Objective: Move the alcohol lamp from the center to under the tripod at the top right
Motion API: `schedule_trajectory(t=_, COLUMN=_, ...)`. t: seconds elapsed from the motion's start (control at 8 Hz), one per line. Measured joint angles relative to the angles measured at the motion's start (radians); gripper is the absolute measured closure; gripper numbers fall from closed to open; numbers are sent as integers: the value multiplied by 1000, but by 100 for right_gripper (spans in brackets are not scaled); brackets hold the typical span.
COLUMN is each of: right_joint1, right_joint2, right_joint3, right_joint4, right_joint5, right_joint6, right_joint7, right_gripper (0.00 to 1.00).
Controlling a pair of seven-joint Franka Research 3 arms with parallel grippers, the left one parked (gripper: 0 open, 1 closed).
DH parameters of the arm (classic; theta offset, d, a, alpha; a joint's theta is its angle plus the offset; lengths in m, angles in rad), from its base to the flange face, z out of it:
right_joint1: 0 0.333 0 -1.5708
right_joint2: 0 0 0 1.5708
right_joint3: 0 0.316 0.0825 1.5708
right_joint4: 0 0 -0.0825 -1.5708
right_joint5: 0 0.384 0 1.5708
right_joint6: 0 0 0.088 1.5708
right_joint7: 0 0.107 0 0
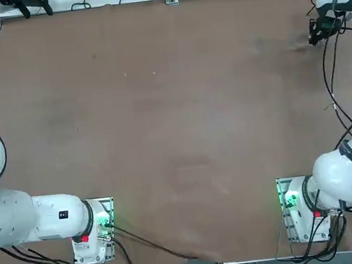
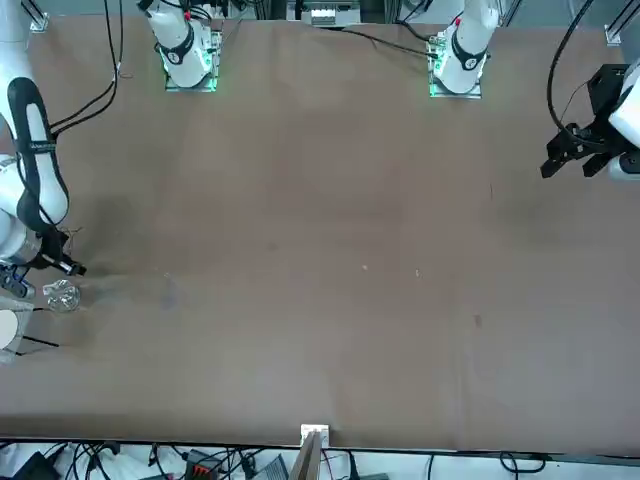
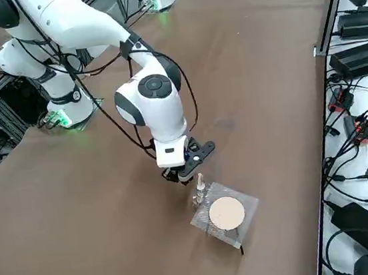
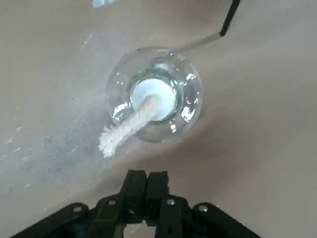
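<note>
**Lamp free beside the tripod**

Here my right gripper (image 4: 146,184) has its fingers pressed together on nothing. In the wrist view the alcohol lamp (image 4: 154,101) stands on the brown table (image 3: 248,56), apart from my fingertips, white wick showing. In the lower middle of the side view it sits at the tripod (image 3: 226,214) edge.

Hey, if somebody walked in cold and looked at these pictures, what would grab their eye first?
Probably the small clear glass alcohol lamp with its white wick, standing on the brown table just beyond the right gripper, whose black fingers are shut together with nothing between them. In the side view the lamp stands beside the wire-legged tripod with the round disc on its square top, near the table's edge.
</note>
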Motion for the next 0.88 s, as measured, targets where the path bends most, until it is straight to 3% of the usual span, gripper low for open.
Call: schedule_trajectory(t=0.88, right_joint1=-20, right_joint2=100, right_joint3=-7, right_joint4=112, right_joint5=0, right_joint6=20, right_joint7=1, right_gripper=98)
